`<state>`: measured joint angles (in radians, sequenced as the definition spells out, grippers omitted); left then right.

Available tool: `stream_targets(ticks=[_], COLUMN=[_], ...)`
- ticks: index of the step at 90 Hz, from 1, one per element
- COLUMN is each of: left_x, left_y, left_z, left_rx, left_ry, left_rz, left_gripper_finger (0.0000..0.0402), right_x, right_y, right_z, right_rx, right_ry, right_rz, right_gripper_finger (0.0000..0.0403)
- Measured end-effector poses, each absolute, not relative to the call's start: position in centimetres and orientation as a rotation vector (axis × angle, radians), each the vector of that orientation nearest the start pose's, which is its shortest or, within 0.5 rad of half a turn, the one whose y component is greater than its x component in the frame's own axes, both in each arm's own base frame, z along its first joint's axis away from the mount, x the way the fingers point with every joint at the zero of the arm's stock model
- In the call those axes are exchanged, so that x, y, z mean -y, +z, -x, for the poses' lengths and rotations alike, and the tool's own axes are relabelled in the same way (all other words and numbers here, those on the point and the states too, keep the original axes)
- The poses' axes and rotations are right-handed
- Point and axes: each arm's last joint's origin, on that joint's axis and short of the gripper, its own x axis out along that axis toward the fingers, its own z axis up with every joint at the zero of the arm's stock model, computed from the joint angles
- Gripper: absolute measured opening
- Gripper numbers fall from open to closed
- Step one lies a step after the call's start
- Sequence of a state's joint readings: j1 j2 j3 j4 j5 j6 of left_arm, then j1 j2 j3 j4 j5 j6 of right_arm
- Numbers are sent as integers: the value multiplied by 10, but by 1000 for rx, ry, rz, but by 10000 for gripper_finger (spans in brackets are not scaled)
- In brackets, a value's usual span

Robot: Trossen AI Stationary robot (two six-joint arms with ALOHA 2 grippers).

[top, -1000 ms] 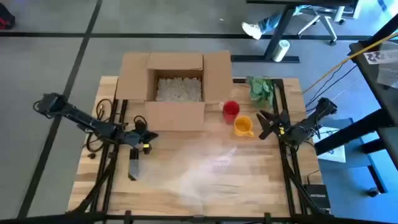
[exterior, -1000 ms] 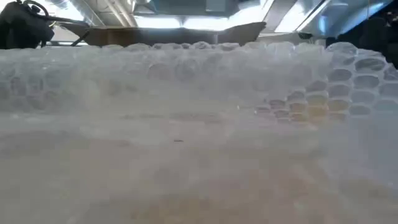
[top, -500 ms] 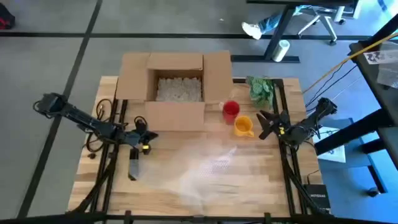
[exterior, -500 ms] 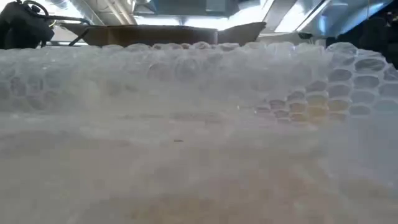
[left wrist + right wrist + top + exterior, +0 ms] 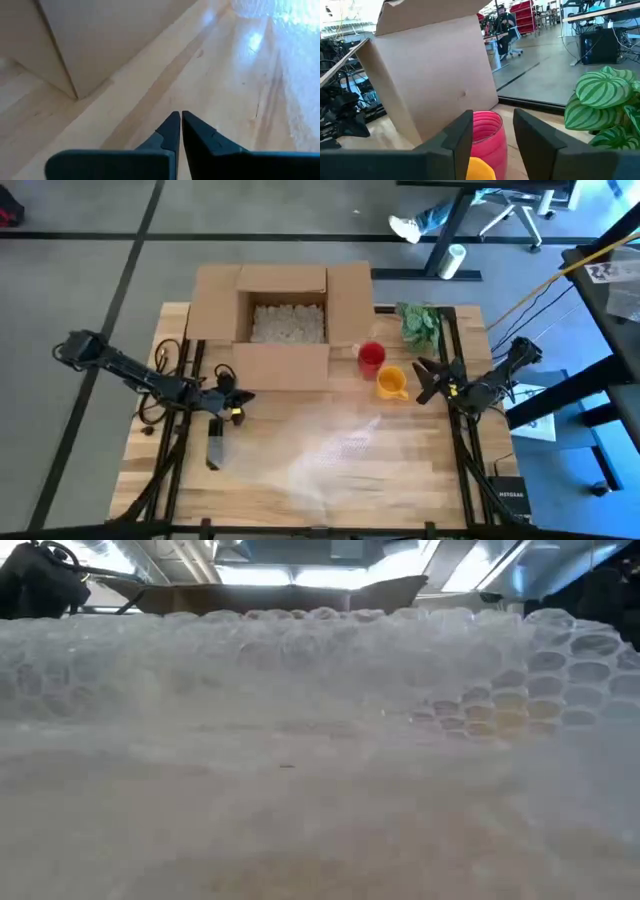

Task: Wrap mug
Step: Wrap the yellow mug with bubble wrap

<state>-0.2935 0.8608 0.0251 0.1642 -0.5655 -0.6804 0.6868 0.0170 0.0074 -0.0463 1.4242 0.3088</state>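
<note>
A yellow mug [image 5: 390, 382] stands upright on the wooden table right of centre, with a red mug [image 5: 371, 356] just behind it. The right wrist view shows the red mug [image 5: 488, 134] and the yellow rim [image 5: 480, 169]. A sheet of clear bubble wrap [image 5: 340, 452] lies flat on the table's middle and fills the low view [image 5: 320, 690]. My right gripper [image 5: 421, 380] stands open just right of the yellow mug, its fingers [image 5: 461, 131] apart and touching nothing. My left gripper [image 5: 248, 400] is shut and empty [image 5: 180, 119] above bare wood, left of the wrap.
An open cardboard box [image 5: 280, 325] with white filling stands at the far centre, its wall close to the left gripper [image 5: 100, 40]. A green leafy plant [image 5: 418, 323] sits at the far right behind the mugs. Bare wood shows along the near edge [image 5: 230, 485].
</note>
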Motion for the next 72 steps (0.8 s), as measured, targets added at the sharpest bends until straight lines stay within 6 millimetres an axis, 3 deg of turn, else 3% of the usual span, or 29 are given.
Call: stream_targets(ticks=[72], left_x=[21], left_y=[101], left_z=[-125], left_rx=[-549], left_ry=[443], left_rz=[334], left_gripper_finger=[0], right_x=[-24], right_y=[162], right_z=[-75], right_rx=[85], right_ry=[-734], right_rz=[-244], right_gripper_finger=[127])
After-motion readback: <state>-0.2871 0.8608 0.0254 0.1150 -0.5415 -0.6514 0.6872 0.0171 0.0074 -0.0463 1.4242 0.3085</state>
